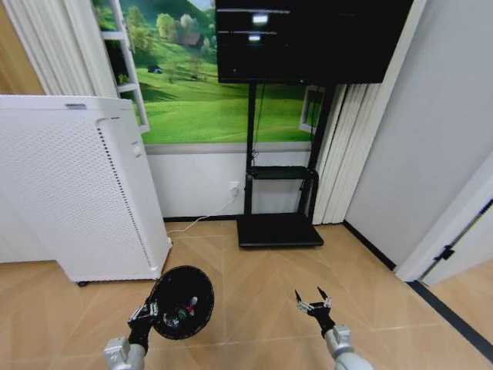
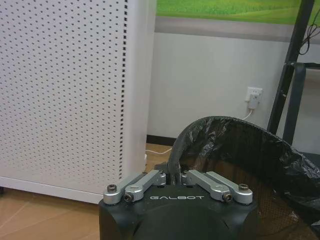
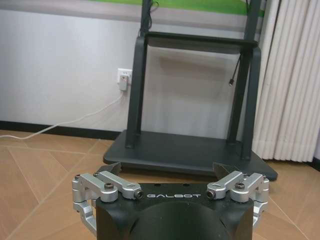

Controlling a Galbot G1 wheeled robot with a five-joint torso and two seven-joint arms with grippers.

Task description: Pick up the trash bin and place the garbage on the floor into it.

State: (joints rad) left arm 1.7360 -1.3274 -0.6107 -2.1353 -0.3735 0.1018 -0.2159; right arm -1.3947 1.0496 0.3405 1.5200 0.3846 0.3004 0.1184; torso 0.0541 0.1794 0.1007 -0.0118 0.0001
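Observation:
The black round trash bin (image 1: pixel 183 302) hangs above the wooden floor at the lower left, its mouth tilted toward me. My left gripper (image 1: pixel 145 314) is shut on its left rim. In the left wrist view the left gripper (image 2: pixel 172 174) pinches the rim where the black liner of the trash bin (image 2: pixel 240 145) folds over. Small red, white and green pieces of garbage (image 1: pixel 183 312) lie inside the bin. My right gripper (image 1: pixel 314 302) is open over bare floor to the right of the bin, with nothing between its fingers, and the right gripper (image 3: pixel 167 172) faces the TV stand.
A tall white perforated appliance (image 1: pixel 77 193) stands on the left, close behind the bin. A black TV stand (image 1: pixel 279 230) with a screen is against the back wall, with a socket and cable (image 3: pixel 122 80) beside it. Open floor lies around the right gripper.

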